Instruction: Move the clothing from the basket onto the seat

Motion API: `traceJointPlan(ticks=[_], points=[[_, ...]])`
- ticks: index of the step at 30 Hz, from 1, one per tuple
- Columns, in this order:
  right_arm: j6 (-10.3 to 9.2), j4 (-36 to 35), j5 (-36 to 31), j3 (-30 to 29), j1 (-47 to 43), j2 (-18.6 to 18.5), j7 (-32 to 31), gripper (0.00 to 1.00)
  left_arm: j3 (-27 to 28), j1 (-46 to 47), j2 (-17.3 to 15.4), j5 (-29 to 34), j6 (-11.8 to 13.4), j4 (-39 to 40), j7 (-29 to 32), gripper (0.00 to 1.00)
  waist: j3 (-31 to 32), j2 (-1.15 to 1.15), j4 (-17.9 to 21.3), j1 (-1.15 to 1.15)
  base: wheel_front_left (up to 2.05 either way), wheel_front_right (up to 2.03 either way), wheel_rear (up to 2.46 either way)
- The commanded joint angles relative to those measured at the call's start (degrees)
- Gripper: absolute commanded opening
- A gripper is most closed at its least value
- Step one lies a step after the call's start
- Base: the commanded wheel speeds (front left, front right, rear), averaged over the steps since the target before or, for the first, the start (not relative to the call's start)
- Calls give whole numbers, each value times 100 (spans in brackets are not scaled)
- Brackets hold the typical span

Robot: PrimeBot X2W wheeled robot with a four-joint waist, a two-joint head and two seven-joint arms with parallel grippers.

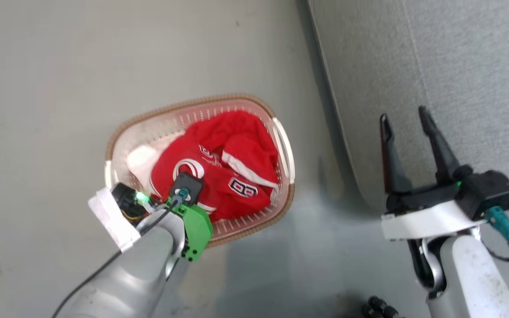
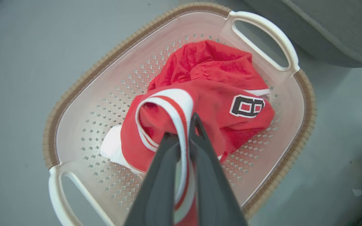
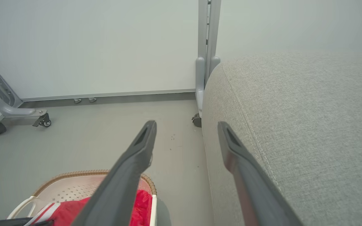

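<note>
Your left gripper [image 2: 182, 125] is clenched on a red-and-white striped band [image 2: 181, 103] of the clothing [image 2: 212, 72]. The band is pinched between the two dark fingers [image 2: 159, 175] and runs down between them toward the wrist. It may be a cuff or a neckline; the folds hide which. The rest of the red fabric lies bunched inside the basket [image 2: 83, 78]. A black-and-white "8" patch [image 2: 247, 106] faces up, and a white panel [image 2: 112, 147] shows at the heap's near edge against the perforated base. In the head view the basket stands on the grey floor [image 1: 38, 88], near the seat [image 1: 457, 66], with a strip of floor between them. Your right gripper [image 1: 404, 114] is released, its jaws spread wide with nothing between them. It hangs over the edge of the seat cushion, well apart from the basket. Its wrist view has the seat's stitched seam [image 3: 250, 125] on one side and the basket's brown rim with red cloth low in the frame.
</note>
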State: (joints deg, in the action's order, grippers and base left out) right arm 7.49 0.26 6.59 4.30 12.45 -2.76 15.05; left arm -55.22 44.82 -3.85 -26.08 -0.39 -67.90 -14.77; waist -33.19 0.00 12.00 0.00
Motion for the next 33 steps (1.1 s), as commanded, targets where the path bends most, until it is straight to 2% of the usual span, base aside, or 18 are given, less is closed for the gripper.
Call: traceJointPlan(ticks=[1, 6, 13, 20, 33], points=[[0, 62, -46, 28, -209, -23, 20, 100, 73, -201, 46, -81, 82, 142, -47, 0, 1441, 0, -403, 0, 0, 0, 0], [0, 227, -89, 177, -638, -22, 20, 100, 503, -858, -171, -201, 380, 1217, -43, 0, 2275, 0, -504, 0, 0, 0, 0], [0, 389, -143, 346, -1145, -22, 20, 100, 937, -1635, -426, -64, 624, 2710, -47, 0, 3130, 0, -559, 0, 0, 0, 0], [0, 423, -156, 469, -1405, -22, 20, 100, 1166, -2009, -725, 195, 808, 3973, -47, 0, 3439, 0, -584, 0, 0, 0, 0], [0, 499, -267, 847, -1524, -21, 20, 100, 961, -2089, -939, 411, 888, 5322, 178, 0, 3720, 0, -646, 0, 0, 0, 0]])
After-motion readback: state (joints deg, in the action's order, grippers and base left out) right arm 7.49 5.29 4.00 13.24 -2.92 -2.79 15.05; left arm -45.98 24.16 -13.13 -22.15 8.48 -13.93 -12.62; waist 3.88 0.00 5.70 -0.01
